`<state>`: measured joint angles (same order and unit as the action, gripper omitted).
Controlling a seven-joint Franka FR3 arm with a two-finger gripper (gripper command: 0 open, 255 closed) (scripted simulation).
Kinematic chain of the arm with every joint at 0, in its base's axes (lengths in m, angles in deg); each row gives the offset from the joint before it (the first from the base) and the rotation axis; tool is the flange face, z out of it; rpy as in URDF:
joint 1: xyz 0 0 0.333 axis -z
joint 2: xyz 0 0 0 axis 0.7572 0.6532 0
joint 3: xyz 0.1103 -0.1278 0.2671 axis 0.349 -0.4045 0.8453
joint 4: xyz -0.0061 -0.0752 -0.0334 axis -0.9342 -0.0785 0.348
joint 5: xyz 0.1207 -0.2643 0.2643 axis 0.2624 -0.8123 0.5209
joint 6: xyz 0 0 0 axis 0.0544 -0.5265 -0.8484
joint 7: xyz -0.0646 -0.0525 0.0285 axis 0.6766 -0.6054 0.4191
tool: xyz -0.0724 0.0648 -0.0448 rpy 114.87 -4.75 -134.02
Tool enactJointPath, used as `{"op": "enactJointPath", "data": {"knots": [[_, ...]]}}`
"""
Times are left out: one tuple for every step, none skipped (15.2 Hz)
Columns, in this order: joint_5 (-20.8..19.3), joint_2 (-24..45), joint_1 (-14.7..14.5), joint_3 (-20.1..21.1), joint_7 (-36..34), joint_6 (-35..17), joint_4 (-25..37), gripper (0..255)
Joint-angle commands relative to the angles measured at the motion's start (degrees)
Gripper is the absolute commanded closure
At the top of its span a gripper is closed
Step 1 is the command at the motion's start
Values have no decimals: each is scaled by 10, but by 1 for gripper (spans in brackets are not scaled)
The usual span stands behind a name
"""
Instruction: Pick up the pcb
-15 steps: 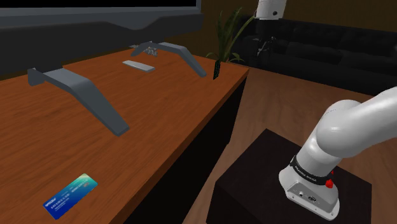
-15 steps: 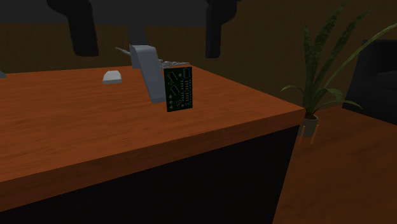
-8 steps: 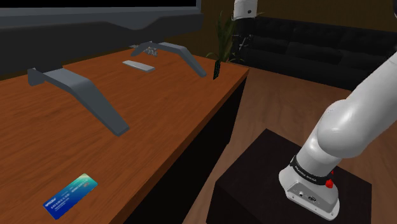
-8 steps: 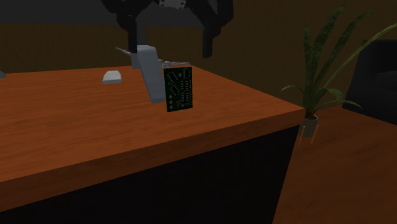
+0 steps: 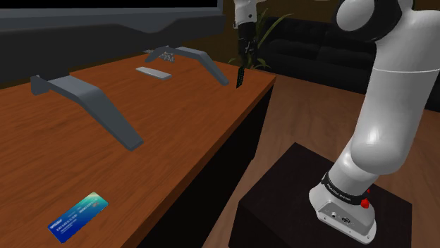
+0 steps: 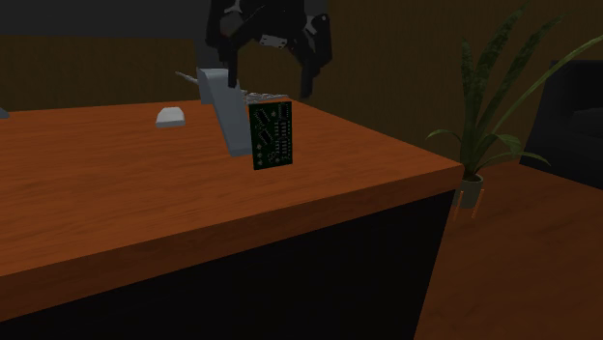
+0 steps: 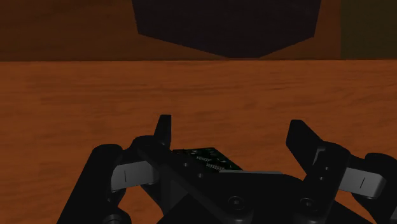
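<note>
**Shoulder view:** the pcb (image 5: 240,77) stands on edge near the far right corner of the surface (image 5: 176,141), under the hand (image 5: 246,51). A blue card (image 5: 77,215) lies well apart at the near left.

**Second exterior view:** the hand (image 6: 270,85), spread wide and empty, hovers above the pcb (image 6: 272,134). Descend straight, since a grey foot (image 6: 224,111) just behind the pcb may catch one finger.

**Wrist view:** the pcb (image 7: 210,159) shows between fingers (image 7: 164,132) that do not touch it.

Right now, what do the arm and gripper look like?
The arm is glossy white with rounded, bulbous links, a dark band with small white lettering near its foot, and a red button beside it. The gripper is mostly black, with two blunt, angular fingers.
</note>
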<state>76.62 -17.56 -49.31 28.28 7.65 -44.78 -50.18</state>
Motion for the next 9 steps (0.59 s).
{"op": "enactJointPath", "data": {"knots": [[11, 73, 9, 2, 20, 40, 90, 0], [11, 71, 9, 3, 20, 31, 80, 0], [10, 69, 9, 3, 20, 22, 69, 0], [10, 68, 8, 3, 21, 14, 60, 0], [10, 66, 7, 3, 21, 6, 50, 0], [9, 65, 7, 4, 21, -3, 41, 0], [9, 64, 6, 4, 21, -11, 32, 0], [9, 64, 6, 4, 22, -19, 23, 0], [9, 64, 6, 4, 22, -23, 18, 0]]}}
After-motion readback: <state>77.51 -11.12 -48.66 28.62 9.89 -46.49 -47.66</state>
